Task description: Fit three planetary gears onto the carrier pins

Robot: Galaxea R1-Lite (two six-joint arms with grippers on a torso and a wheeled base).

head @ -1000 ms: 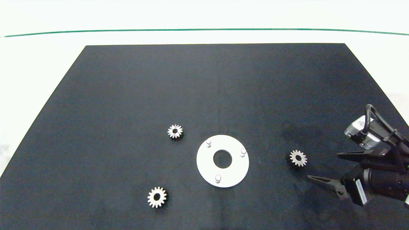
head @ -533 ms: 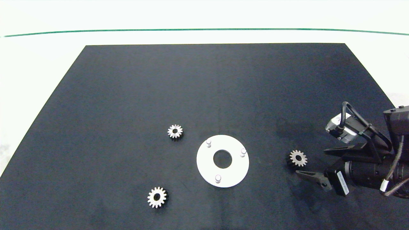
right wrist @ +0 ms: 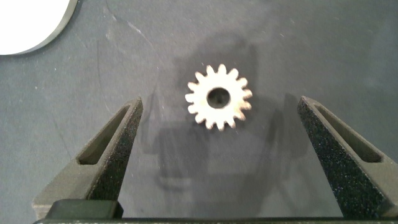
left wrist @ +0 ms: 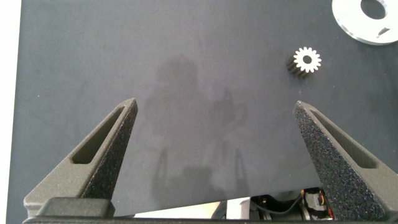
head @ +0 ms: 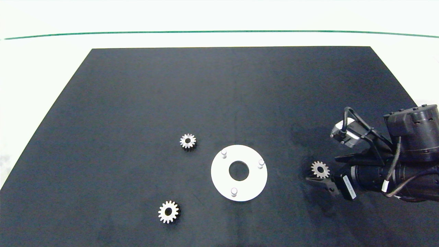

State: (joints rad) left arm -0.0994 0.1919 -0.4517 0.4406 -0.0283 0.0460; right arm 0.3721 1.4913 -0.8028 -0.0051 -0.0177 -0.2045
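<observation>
on the black mat (head: 219, 103), seen from the head camera, the right arm has advanced from the right edge toward the centre over the last second, and the right gripper (head: 320, 171) now brackets the right-hand planetary gear (head: 320, 169). the gear itself has not shifted. in the right wrist view this gear (right wrist: 219, 98) lies flat between the two grey fingers (right wrist: 112, 155), which stand wide apart on either side without touching it, so nothing is gripped yet. by judgement, the approach is complete and the step in hand is the first pick: the fingers need to lower around the gear and close on its teeth.

the white carrier disc (head: 219, 178) sits near the middle of the mat, its three carrier pins (head: 224, 153) all bare. no gear is installed, so the task stands at its start. the front-left gear (head: 168, 212) and the rear-left gear (head: 188, 141) lie flat on the mat, both apart from the disc.

the left gripper (left wrist: 214, 118) is absent from the head view; its wrist camera shows its fingers spread wide over bare mat, holding nothing, with one gear and the disc's edge well ahead of it.
</observation>
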